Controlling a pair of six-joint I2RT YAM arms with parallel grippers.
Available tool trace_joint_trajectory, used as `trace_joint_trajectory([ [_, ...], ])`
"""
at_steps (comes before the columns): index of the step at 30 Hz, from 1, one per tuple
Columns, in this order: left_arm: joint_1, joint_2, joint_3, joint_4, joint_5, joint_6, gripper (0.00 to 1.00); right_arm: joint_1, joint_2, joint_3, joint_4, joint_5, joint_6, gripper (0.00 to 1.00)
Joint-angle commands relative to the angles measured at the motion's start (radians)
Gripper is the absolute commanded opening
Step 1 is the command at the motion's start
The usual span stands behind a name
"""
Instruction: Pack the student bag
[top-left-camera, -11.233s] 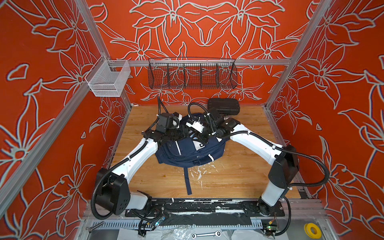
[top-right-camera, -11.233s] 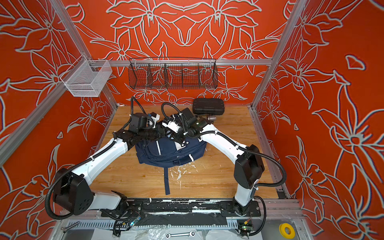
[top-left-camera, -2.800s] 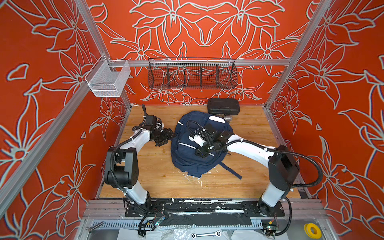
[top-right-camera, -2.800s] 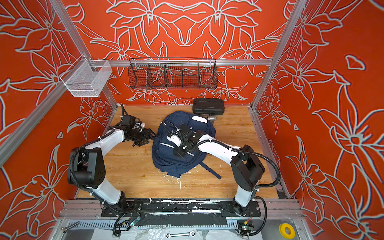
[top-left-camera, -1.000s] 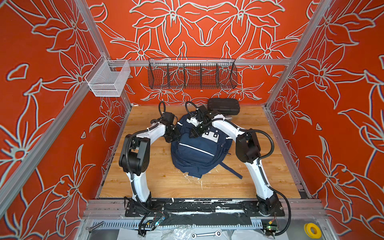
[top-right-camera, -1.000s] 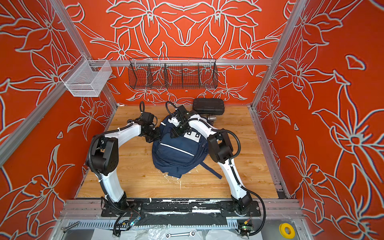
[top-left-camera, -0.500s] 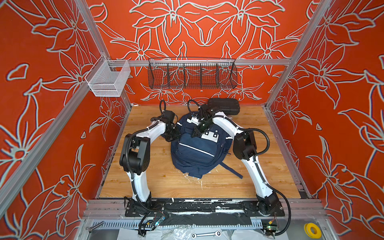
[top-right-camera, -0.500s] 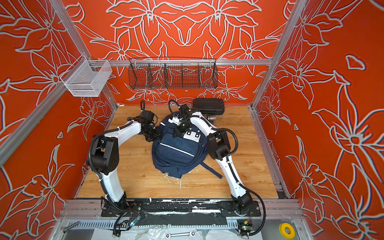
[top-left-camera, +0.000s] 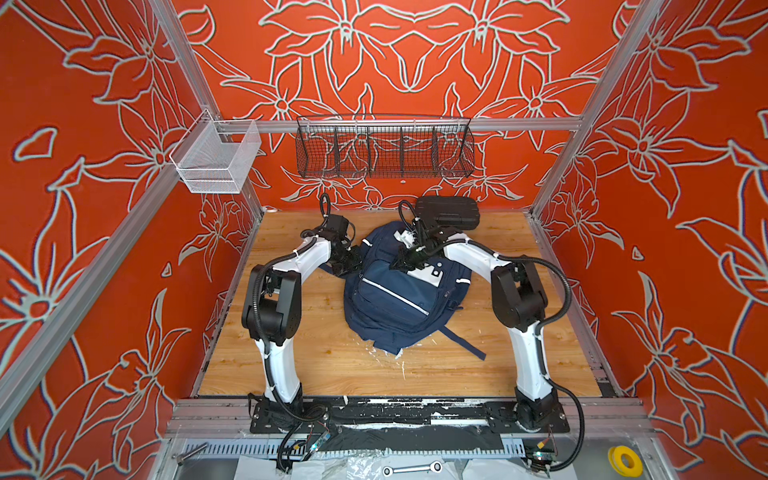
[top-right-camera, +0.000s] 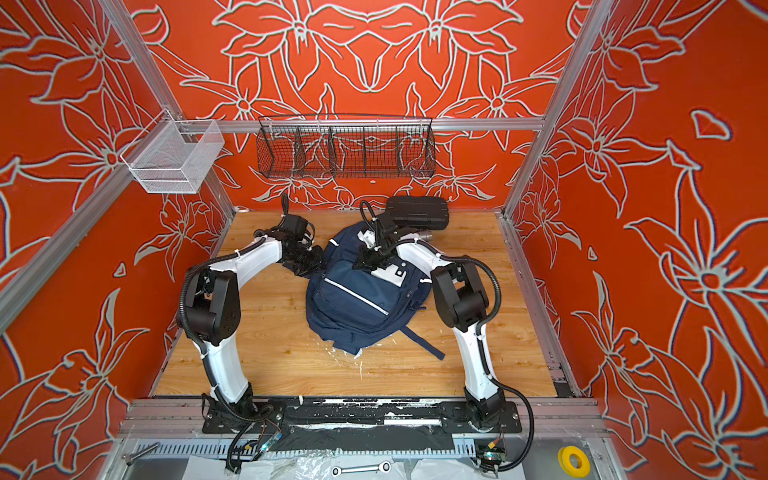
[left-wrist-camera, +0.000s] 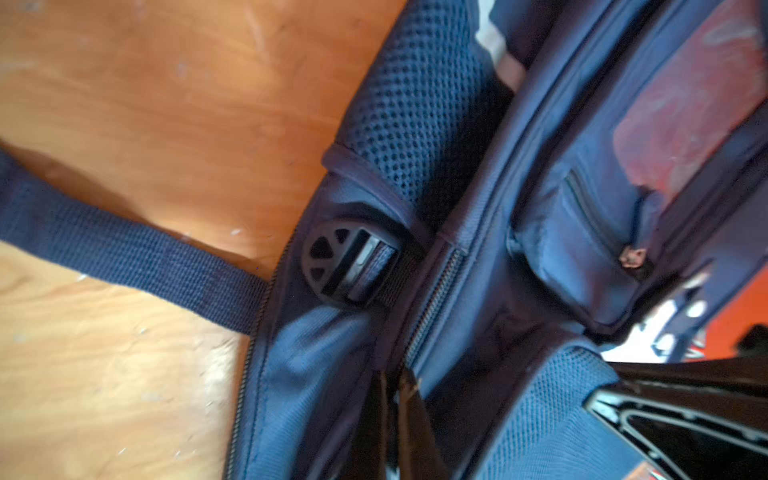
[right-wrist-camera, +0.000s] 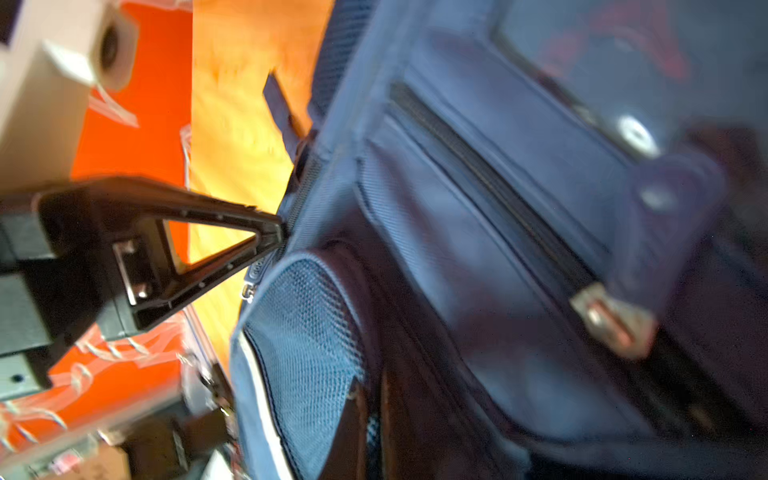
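compared with a few seconds back: finds the left gripper (top-left-camera: 351, 265) in from the left side of the desk (top-left-camera: 299, 365) and up against the left flank of the student bag (top-left-camera: 399, 299); finds the right gripper (top-left-camera: 406, 261) off the bag's middle and on its far half, by the white patch (top-left-camera: 430, 272). puts the right elbow (top-left-camera: 517, 291) further toward the right edge than half a second ago. leaves the bag where it was, mid-desk, top toward the back edge just beside the black case (top-left-camera: 448, 212), one strap (top-left-camera: 463, 345) trailing toward the front right corner. keeps both arms bent high at the elbow, forearms reaching in and down from either side. in the right wrist view, shows left jaws together, tip touching the bag's zipper edge (right-wrist-camera: 297, 195); cannot tell whether anything is pinched. reads right jaws as together too, over the mesh pocket (right-wrist-camera: 307, 332); grip on cloth not discernible.
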Motion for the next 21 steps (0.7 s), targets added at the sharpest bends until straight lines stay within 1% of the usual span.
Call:
trace_joint_trajectory([
  [1, 0.022, -0.015, -0.018, -0.069, 0.018, 0.016, 0.0, -0.064, -0.125, -0.145, 0.351, 0.168, 0.369, 0.0],
  [4, 0.022, -0.018, -0.034, -0.067, 0.067, -0.006, 0.0, -0.06, -0.176, -0.221, 0.403, 0.247, 0.431, 0.0],
  [7, 0.017, -0.036, -0.081, -0.043, 0.111, -0.045, 0.0, -0.06, -0.222, -0.299, 0.443, 0.342, 0.472, 0.0],
  [8, 0.012, -0.045, -0.098, -0.036, 0.117, -0.055, 0.0, -0.059, -0.228, -0.314, 0.465, 0.348, 0.472, 0.0],
  [11, 0.009, -0.068, -0.123, -0.033, 0.129, -0.076, 0.0, -0.05, -0.227, -0.3, 0.442, 0.367, 0.445, 0.0],
  [12, 0.007, -0.079, -0.128, -0.038, 0.13, -0.084, 0.0, -0.043, -0.229, -0.302, 0.42, 0.391, 0.445, 0.0],
  [13, 0.007, -0.091, -0.138, -0.041, 0.127, -0.088, 0.0, -0.041, -0.235, -0.318, 0.435, 0.403, 0.451, 0.0],
  [16, 0.007, -0.135, -0.186, -0.04, 0.089, -0.105, 0.0, -0.038, -0.288, -0.438, 0.544, 0.498, 0.546, 0.0],
  [18, 0.009, -0.168, -0.225, -0.019, 0.067, -0.125, 0.0, -0.033, -0.335, -0.526, 0.626, 0.582, 0.621, 0.0],
  [21, 0.009, -0.184, -0.255, 0.021, 0.097, -0.155, 0.0, 0.0, -0.391, -0.59, 0.677, 0.683, 0.656, 0.0],
])
